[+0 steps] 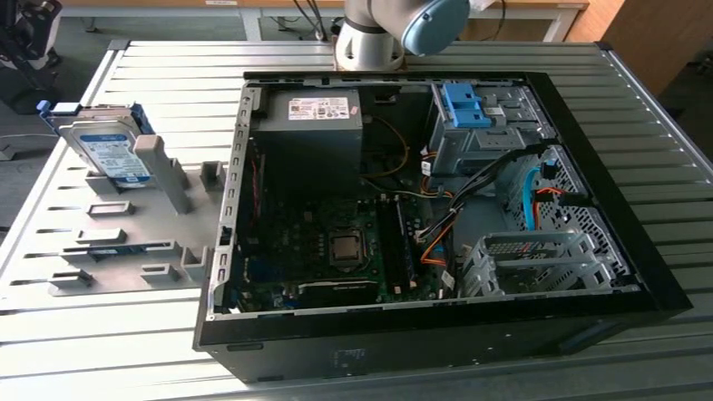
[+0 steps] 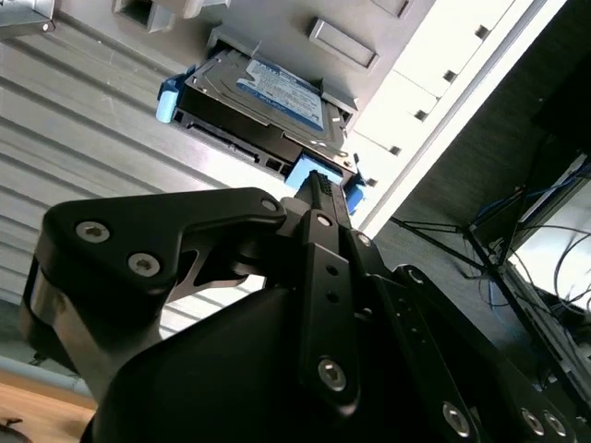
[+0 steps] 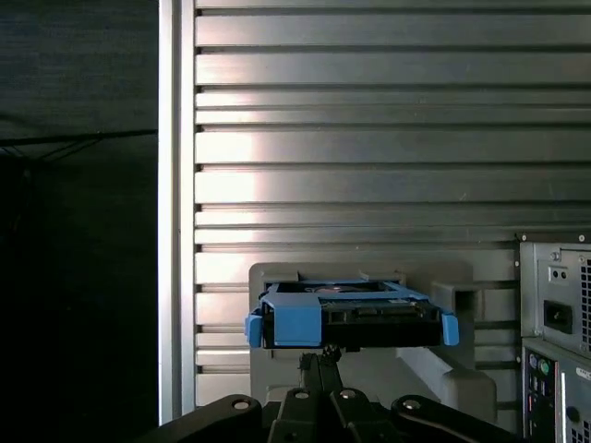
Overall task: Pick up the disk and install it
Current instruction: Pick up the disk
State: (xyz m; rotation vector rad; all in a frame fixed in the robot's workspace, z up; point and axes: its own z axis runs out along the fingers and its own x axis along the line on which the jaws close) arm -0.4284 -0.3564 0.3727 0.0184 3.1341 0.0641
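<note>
Standing on edge at the exterior view's left, the disk [image 1: 106, 150] leans in a slot of a grey holder [image 1: 134, 242] that lies flat on the slatted metal table [image 1: 100, 342]. Its white-and-blue label faces the camera, and its blue frame shows along the top and sides.

Just right of the holder sits the open computer case [image 1: 657, 284], lying on its side. Inside it, going rightward, are a circuit board [image 1: 323, 242], with a dark box [image 1: 312, 142] bearing a white sticker behind it. Further right are a blue bracket [image 1: 466, 104] with no drive toward the far corner and a metal cage [image 1: 535, 263] toward the near corner. The arm [image 1: 373, 38] rises behind the case at the table's far edge.

In the first wrist view the gripper [image 3: 323, 353] points up at the disk [image 3: 351, 318], which sits in the holder [image 3: 268, 275] against the table [image 3: 369, 120], with the case's rear panel [image 3: 554, 314] off to one side. The black fingertips look drawn together with nothing between them. They appear to stop short of the disk's blue frame rather than touch it.

The second wrist view shows the gripper [image 2: 319, 182] as a broad black body with jointed fingers meeting at a narrow tip. It is aimed at the blue end of the disk [image 2: 259, 101], which leans in the holder [image 2: 416, 55].
</note>
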